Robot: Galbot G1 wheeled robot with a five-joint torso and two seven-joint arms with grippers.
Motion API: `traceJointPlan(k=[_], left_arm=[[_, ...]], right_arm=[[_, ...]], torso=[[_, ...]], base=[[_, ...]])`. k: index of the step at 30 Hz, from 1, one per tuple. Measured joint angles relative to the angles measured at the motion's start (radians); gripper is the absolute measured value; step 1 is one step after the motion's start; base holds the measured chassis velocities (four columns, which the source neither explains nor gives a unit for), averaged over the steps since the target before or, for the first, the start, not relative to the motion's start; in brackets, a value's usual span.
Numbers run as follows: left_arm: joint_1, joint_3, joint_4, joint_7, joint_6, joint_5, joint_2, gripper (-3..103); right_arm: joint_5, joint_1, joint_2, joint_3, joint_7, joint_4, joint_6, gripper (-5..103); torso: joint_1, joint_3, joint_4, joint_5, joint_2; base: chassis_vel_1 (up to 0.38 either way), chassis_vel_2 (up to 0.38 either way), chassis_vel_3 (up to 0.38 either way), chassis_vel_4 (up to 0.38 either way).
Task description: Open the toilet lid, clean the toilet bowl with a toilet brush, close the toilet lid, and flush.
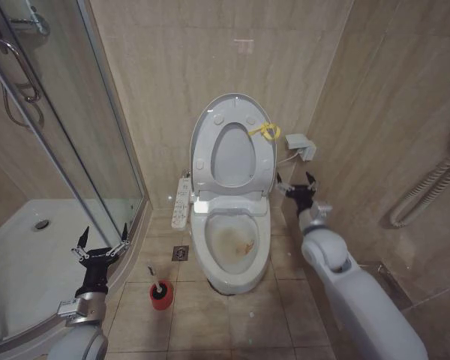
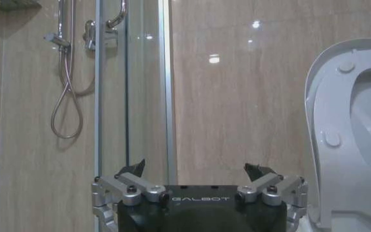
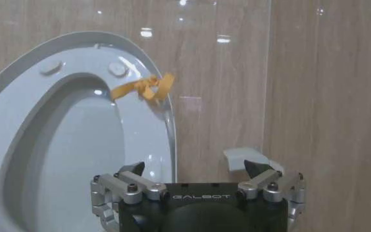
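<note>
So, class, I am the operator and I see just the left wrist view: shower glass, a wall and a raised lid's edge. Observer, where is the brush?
Observer: The toilet brush stands in a red holder cup on the floor, between the left gripper and the toilet.
Operator: Is the bowl ready for cleaning?
Observer: Yes. The toilet lid and the seat ring are up against the wall, and the toilet bowl lies open, with brown stains inside.
Operator: And the other arm?
Observer: The right gripper is open, beside the toilet's right side, holding nothing.
</note>
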Motion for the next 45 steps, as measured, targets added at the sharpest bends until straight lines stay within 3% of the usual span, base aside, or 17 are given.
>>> traceJointPlan(k=[13, 20, 45], left_arm=[[0.000, 0.000, 0.000, 0.000, 0.000, 0.000, 0.000, 100], [0.000, 0.000, 0.000, 0.000, 0.000, 0.000, 0.000, 100], [0.000, 0.000, 0.000, 0.000, 0.000, 0.000, 0.000, 100]], right_arm=[[-0.105, -0.226, 0.066, 0.102, 0.027, 0.089, 0.034, 100], [-0.142, -0.299, 0.087, 0.167, -0.012, 0.086, 0.100, 100], [-0.246, -0.371, 0.208, 0.178, -0.056, 0.092, 0.146, 100]], torso=[[0.000, 0.000, 0.0000, -0.0002, 0.000], [0.000, 0.000, 0.0001, -0.0002, 0.000], [0.000, 0.000, 0.0000, -0.0003, 0.000]], base=[[0.000, 0.000, 0.000, 0.000], [0.000, 0.000, 0.000, 0.000], [0.000, 0.000, 0.000, 0.000]])
